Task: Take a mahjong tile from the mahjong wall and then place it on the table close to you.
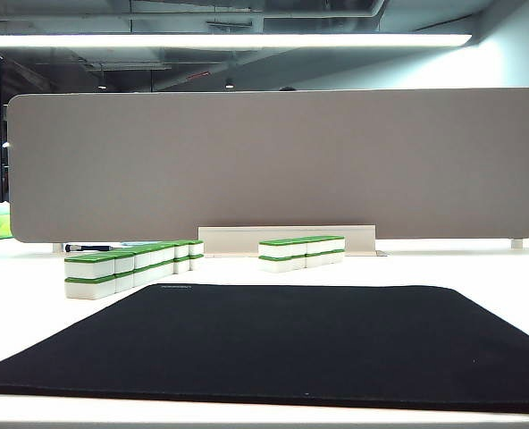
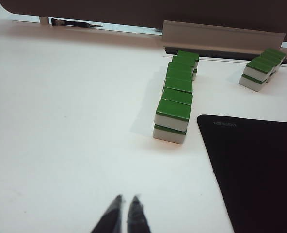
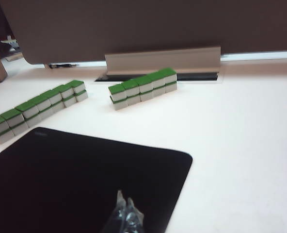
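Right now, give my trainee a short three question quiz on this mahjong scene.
1. True or false: the left gripper holds a tile.
2. How many tiles high is the mahjong wall?
3. The right gripper hovers over: A) the black mat, B) the shorter row, C) the divider panel.

Key: 1 false, it is shut on nothing, above bare table. 2 two. 3 A.

We see a shorter row of green-topped blocks (image 1: 301, 252) stacked two high, a grey-beige divider panel (image 1: 273, 161) standing behind it, and a large black mat (image 1: 273, 344) lying flat in front.
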Robot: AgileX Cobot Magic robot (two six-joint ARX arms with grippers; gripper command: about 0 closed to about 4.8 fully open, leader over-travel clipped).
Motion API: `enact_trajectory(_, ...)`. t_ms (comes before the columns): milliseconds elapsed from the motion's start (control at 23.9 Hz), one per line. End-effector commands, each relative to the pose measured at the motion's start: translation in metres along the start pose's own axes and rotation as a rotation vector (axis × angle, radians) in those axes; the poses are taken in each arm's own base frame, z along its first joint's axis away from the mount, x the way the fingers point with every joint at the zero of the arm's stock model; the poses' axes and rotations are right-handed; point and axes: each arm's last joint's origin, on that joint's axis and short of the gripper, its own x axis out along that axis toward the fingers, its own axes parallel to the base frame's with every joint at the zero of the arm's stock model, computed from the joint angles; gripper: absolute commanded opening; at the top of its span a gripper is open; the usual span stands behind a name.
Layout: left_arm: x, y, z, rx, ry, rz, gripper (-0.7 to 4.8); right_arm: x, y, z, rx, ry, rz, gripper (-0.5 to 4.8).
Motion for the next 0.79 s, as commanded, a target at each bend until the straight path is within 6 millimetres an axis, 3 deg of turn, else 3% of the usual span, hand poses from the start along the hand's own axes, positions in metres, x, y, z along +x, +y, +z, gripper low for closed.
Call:
enact_trajectory(42, 0.0, 0.0, 0.0, -0.001, 0.006, -0.012, 0.21, -0.005, 0.003, 0.012, 0.0, -0.01, -0.002, -0.02)
enact_trajectory(794, 0.0, 0.0, 0.0, -0.001, 0.006, -0.013, 0.21, -0.026, 0.016, 0.054, 0.004, -0.083, 0.01, -0.02)
